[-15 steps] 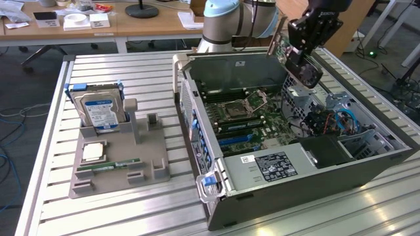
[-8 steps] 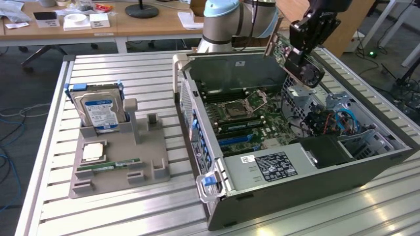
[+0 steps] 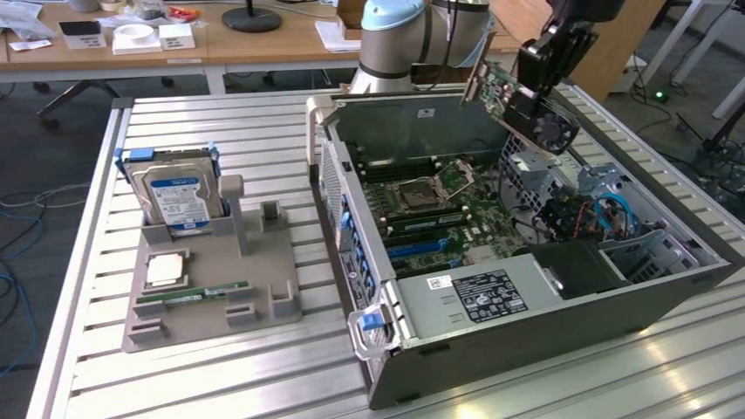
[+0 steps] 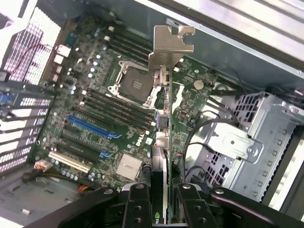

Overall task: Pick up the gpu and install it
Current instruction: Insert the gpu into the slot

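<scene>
Starting with the exterior view: gripper (image 3: 538, 77) clamped on the gpu (image 3: 557, 129), card held tilted in the air over the far corner of the open computer case (image 3: 512, 349), clear of the main board (image 3: 437, 205) inside and seated in no slot. Case lying on its side on a slatted metal table (image 3: 233, 122), arm's pale base (image 3: 402, 39) just behind it. Toward the exterior view's left, well apart from the case, a grey rack (image 3: 262, 288) on the same table, with a hard drive (image 3: 174, 199) standing upright at its far end, a processor chip (image 3: 163, 271) lying flat in front of that, and a narrow green memory stick (image 3: 192, 295) resting nearer still. Turning to the wrist view: two dark fingers (image 4: 137, 204) pressed against either face of the gpu (image 4: 161, 142), seen edge-on, its pale metal bracket (image 4: 171, 45) at the end farthest from the gripper (image 4: 161, 199). Beneath the card, the green main board (image 4: 109, 118) with its processor socket (image 4: 133, 85), rows of black memory slots, a long blue slot (image 4: 90, 127) and a small silver heat sink (image 4: 129, 167); beside the board, a grey drive cage (image 4: 256, 137) with black cables looping past.
</scene>
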You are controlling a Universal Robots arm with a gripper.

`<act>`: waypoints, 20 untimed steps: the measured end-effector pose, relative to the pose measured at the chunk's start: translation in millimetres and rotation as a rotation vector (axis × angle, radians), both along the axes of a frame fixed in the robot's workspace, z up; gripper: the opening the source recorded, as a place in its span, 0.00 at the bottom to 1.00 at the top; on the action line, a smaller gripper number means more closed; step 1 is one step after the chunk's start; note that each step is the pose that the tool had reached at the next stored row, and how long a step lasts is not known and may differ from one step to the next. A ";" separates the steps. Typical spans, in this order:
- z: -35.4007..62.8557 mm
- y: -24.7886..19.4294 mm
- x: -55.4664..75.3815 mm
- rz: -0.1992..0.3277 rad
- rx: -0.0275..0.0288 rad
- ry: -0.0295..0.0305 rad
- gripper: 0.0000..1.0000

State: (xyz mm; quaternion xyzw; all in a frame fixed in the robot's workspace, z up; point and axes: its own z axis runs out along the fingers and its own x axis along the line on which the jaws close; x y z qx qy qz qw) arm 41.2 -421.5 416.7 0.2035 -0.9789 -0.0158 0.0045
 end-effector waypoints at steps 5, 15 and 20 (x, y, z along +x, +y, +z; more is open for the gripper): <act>-0.1 0.0 0.0 0.081 -0.0002 0.0000 0.26; -0.3 0.0 0.0 0.246 -0.0002 0.0000 0.26; -0.3 0.0 0.0 0.327 -0.0002 -0.0001 0.26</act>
